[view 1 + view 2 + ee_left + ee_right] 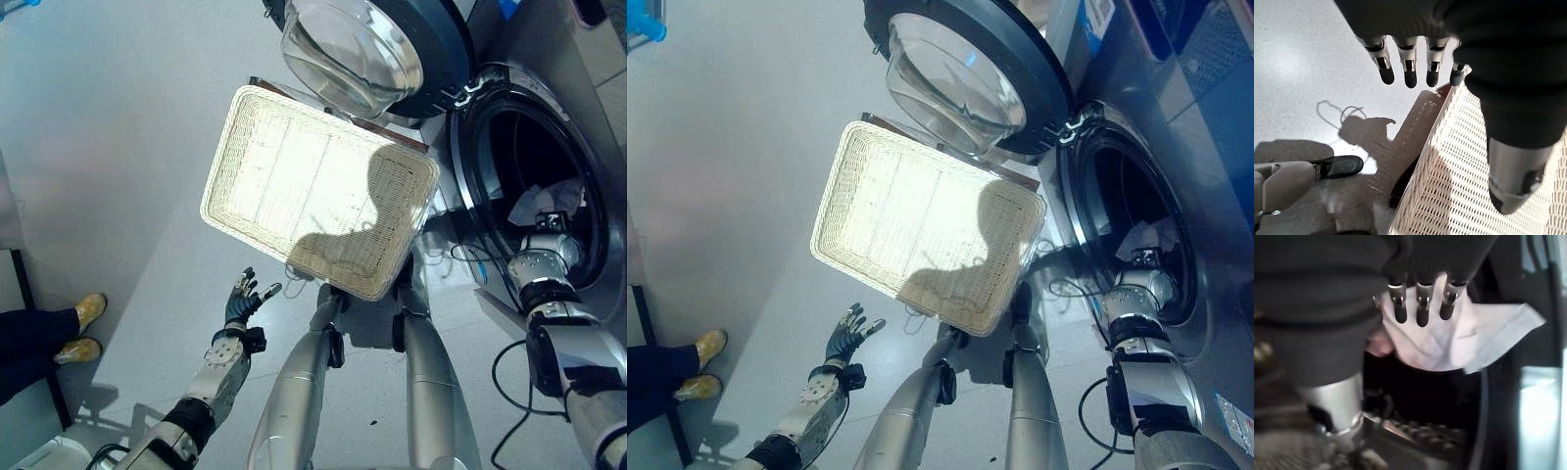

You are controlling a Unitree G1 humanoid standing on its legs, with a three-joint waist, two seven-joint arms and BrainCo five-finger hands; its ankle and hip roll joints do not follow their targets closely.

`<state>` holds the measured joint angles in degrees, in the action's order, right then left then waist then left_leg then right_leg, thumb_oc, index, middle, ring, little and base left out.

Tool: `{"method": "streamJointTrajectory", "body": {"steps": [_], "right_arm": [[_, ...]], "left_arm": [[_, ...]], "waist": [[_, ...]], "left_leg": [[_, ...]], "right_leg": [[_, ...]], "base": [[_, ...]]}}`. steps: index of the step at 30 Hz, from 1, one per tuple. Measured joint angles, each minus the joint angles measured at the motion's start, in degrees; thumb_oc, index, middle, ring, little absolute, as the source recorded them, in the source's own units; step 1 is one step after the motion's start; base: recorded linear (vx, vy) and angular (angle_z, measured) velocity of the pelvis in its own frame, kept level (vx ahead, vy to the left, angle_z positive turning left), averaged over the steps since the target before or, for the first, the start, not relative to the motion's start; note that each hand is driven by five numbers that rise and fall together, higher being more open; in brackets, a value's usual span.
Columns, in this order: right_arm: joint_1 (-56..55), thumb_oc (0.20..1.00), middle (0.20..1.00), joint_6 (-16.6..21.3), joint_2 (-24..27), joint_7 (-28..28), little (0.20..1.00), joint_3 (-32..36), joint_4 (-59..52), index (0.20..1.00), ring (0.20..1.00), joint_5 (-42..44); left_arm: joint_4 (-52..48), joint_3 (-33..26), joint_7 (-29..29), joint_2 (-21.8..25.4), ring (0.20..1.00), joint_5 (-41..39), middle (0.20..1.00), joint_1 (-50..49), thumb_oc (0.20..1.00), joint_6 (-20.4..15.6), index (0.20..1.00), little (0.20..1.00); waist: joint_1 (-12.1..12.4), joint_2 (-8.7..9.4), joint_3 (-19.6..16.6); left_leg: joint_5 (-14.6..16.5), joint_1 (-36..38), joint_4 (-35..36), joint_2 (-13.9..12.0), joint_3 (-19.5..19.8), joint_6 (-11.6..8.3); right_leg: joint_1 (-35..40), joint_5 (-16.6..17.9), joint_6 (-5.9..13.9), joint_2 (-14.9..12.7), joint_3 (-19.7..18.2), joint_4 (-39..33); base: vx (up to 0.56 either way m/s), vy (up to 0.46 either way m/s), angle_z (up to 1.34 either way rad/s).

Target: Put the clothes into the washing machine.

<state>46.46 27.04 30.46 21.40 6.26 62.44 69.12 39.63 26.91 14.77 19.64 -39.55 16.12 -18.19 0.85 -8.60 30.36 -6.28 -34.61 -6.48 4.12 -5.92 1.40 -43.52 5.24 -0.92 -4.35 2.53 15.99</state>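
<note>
The white garment (1449,340) lies at the mouth of the washing machine drum (529,176), partly inside the opening and draped just past the rim. The right hand (1420,303) reaches into the drum with its fingers (1422,316) extended straight against the cloth; they do not appear curled round it, so the hand reads as open and pressing or releasing. The wicker basket (235,186) is raised above the floor beside the machine and holds no clothes as far as can be seen. Judgement: the transfer is near its end; what remains is to push the garment fully clear of the rim and withdraw the arm.

The left hand (242,299) hangs over the floor just beside the basket's near edge, fingers spread and holding nothing. The machine door (362,49) stands swung open above the basket's far corner, well clear of the opening. A person's shoes (80,328) show at the left edge, well apart from the work
</note>
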Motion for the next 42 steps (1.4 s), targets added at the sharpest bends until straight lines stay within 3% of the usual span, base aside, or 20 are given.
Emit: {"method": "streamJointTrajectory", "body": {"steps": [7,16,24,28,32,36,42], "right_arm": [[-9.65,1.0,1.0,-3.49,-4.22,-9.27,1.0,-1.19,-0.24,1.0,1.0,-1.31],[-17.93,1.0,1.0,-6.17,-11.13,-13.38,1.0,-7.17,0.29,1.0,1.0,-7.57],[-27.6,1.0,1.0,-9.62,-14.47,-15.14,1.0,-13.66,3.89,1.0,1.0,-27.09],[-32.88,1.0,1.0,-11.11,-14.5,-16.32,1.0,-15.99,4.4,1.0,1.0,-39.33],[-37.28,1.0,1.0,-13.36,-14.99,-18.27,1.0,-18.63,4.73,1.0,1.0,-47.17],[-38.06,1.0,1.0,-15.64,-15.92,-20.5,1.0,-20.75,5.34,1.0,1.0,-53.1],[-39.22,1.0,1.0,-20.67,-17.39,-23.84,1.0,-22.94,6.68,1.0,1.0,-58.42]], "left_arm": [[1.55,-2.8,-1.54,-1.09,1.0,0.01,1.0,0.02,1.0,-0.02,1.0,1.0],[6.56,-6.2,-3.83,-3.89,1.0,0.55,1.0,-0.24,1.0,1.11,1.0,1.0],[15.07,-10.73,-11.42,-4.37,1.0,0.6,1.0,-2.81,1.0,3.83,1.0,1.0],[19.35,-12.5,-17.69,-3.73,1.0,2.4,1.0,-7.21,1.0,5.79,1.0,1.0],[22.39,-12.4,-21.85,-3.76,1.0,6.67,1.0,-10.29,1.0,7.07,1.0,1.0],[25.61,-12.37,-24.51,-3.84,1.0,11.33,1.0,-10.54,1.0,8.66,1.0,1.0],[29.0,-11.96,-26.12,-4.8,1.0,18.6,1.0,-12.3,1.0,10.54,1.0,1.0]], "waist": [[-0.18,0.03,0.02],[-1.62,0.45,0.22],[-1.57,5.22,-0.61],[-1.48,8.41,-5.72],[-1.42,9.17,-11.26],[-1.31,9.7,-14.57],[-1.25,10.46,-20.14]], "left_leg": [[0.28,3.29,0.21,-0.29,1.38,-0.28],[0.59,9.04,0.11,-0.45,2.95,0.21],[0.36,21.22,4.76,-0.7,3.13,0.57],[0.23,26.31,8.66,-1.0,3.22,0.72],[0.0,30.73,11.58,-1.14,5.14,0.36],[0.47,33.02,11.55,-1.18,6.4,-0.03],[2.04,36.47,11.82,-2.01,7.69,-1.16]], "right_leg": [[4.65,0.19,-0.05,0.2,1.22,-1.81],[12.52,0.69,1.26,0.17,2.39,-4.77],[25.65,1.61,2.49,0.3,2.76,-10.7],[30.99,1.95,2.54,0.53,3.72,-14.38],[36.62,2.14,2.26,1.08,4.32,-18.4],[40.85,2.03,2.17,1.36,4.37,-21.17],[45.31,-0.38,1.85,2.36,4.5,-21.22]], "base": [[-0.04,0.062,0.06],[-0.07,0.086,0.08],[-0.02,0.072,0.02],[0.05,0.002,0.08],[0.05,-0.051,0.24],[0.04,-0.058,0.21],[0.07,-0.076,0.11]]}}
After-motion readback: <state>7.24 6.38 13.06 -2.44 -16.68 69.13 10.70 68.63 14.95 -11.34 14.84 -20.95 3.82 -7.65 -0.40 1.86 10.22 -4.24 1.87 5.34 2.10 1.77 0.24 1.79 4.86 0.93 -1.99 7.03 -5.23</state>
